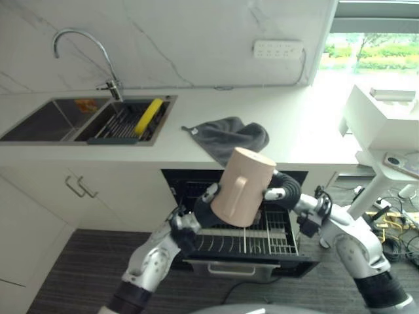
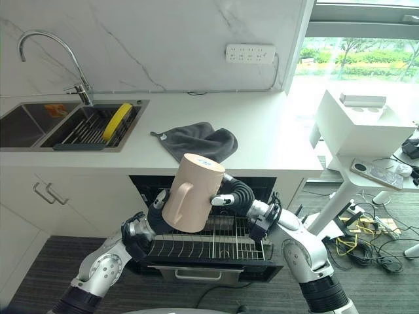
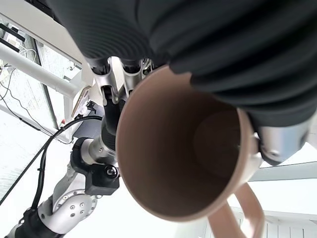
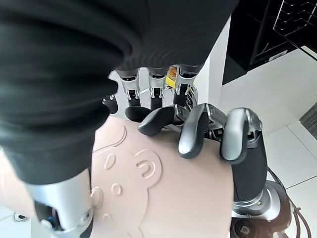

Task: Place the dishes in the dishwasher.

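A beige mug [image 1: 243,186] with a bear drawing hangs tilted, base up, over the pulled-out dishwasher rack [image 1: 280,241]. Its handle faces front. Only my left hand holds it. My left hand [image 1: 204,201] comes from below-left, its fingers [image 4: 198,130] curled over the mug's side [image 4: 163,193]. My right hand [image 1: 276,192] comes, still open, from the right, its fingers [image 4: 154,89] on the wall and its thumb [image 4: 64,208] opposite. The left wrist view looks into the mug's empty opening [image 3: 188,148], with the left thumb [image 3: 277,144] at its rim.
The open dishwasher [image 2: 209,245] sits under the white counter [image 2: 262,140], its wire rack holding no dishes. A grey cloth [image 1: 226,136] lies on the counter above. A sink [image 1: 39,121] with a yellow item [image 1: 149,116] is far left. A white table [image 1: 383,121] and cables stand right.
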